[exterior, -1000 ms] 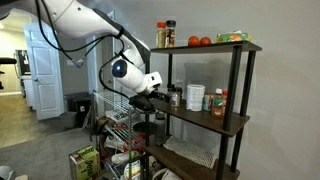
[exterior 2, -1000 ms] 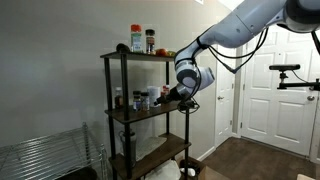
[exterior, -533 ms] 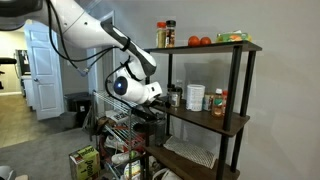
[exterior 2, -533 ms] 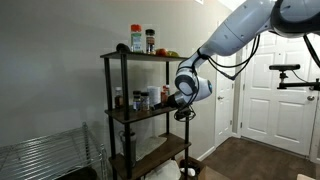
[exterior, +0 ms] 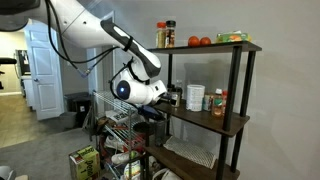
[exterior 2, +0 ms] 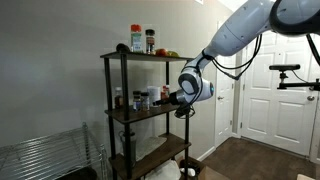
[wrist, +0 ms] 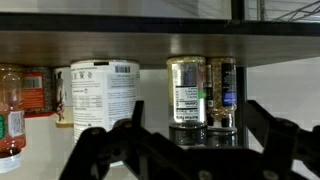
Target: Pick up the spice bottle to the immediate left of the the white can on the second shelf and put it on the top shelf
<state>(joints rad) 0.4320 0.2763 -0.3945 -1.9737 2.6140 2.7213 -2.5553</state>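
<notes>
Gripper (wrist: 190, 140) is seen with jaws spread wide and nothing grasped, levelled at the second shelf (exterior: 200, 116). Spice bottle (wrist: 187, 95) is found upright on that shelf, just beside the white can (wrist: 100, 95), framed between the fingers.

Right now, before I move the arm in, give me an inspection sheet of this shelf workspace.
Surface: second shelf crowded; top shelf partly filled.
Job's things: spice bottle upright beside the white can, not gripped.
Clutter: red-capped bottle on the can's other side; two jars on the top shelf.
Grippers: gripper open, level with the second shelf, facing the spice bottle.
Cables: black cable looped along the arm.
Surroundings: silver wire rack beside the shelving; white doors.
</notes>
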